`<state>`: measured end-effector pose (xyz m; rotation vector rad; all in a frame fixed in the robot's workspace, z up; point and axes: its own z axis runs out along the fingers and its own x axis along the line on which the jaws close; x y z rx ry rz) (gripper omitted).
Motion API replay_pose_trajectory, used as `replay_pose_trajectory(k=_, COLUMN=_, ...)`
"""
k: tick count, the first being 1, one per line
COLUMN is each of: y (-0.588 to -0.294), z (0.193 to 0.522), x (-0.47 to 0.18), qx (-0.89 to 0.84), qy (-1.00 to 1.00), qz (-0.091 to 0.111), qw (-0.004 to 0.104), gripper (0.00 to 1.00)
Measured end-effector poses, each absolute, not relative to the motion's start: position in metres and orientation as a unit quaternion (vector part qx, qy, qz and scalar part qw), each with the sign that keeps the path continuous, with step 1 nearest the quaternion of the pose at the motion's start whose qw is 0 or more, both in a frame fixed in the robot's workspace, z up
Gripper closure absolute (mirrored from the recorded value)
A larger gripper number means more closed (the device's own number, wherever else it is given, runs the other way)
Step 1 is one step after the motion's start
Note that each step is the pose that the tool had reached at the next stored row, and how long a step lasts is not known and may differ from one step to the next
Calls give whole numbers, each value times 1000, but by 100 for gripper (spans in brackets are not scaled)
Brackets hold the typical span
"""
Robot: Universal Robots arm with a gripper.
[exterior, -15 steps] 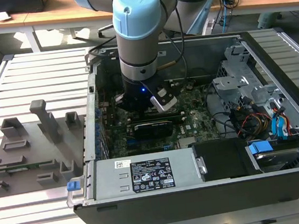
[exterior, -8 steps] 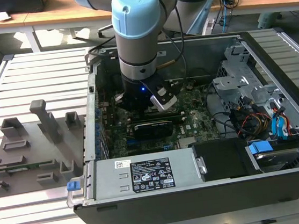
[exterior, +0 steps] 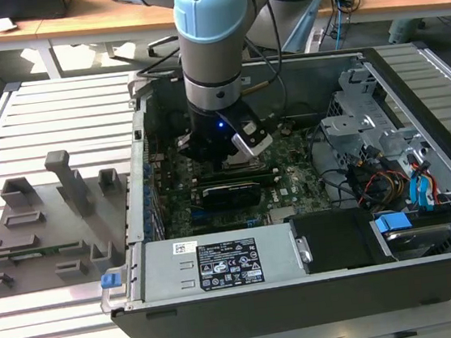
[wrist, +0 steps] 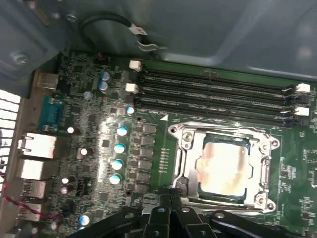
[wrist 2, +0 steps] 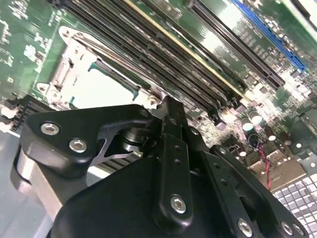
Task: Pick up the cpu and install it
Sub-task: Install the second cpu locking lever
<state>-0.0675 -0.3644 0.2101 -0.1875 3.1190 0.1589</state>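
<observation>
I have the gripper (exterior: pixel 226 162) low inside the open computer case (exterior: pixel 427 219), just above the motherboard (wrist: pixel 104 124); the cpu (wrist: pixel 224 161) sits in its socket frame (wrist: pixel 185 158), memory slots (wrist: pixel 213 94) close alongside. Its claw is shut.

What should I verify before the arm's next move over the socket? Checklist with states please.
1. Silvery square cpu lying inside the metal socket frame: ok.
2. Cpu level in the frame: cannot tell.
3. Black gripper over the green motherboard, beside the socket: ok.
4. Gripper holding anything: no.
5. Long black memory slots beside the socket unobstructed: ok.
6. Arm inside the open black computer case: ok.
</observation>
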Motion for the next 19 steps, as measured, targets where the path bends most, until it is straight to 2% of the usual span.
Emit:
replay_pose_trajectory(k=7, y=-351, z=210, x=-44, qx=-60, qy=997, qz=38, qw=4, gripper=89)
replay_pose_trajectory(k=11, y=-336, z=211, x=-30, qx=-60, qy=998, qz=16, qw=1, gripper=89)
replay_pose_trajectory(k=19, y=-324, z=235, x=-28, qx=-60, qy=998, qz=1, qw=0, gripper=89)
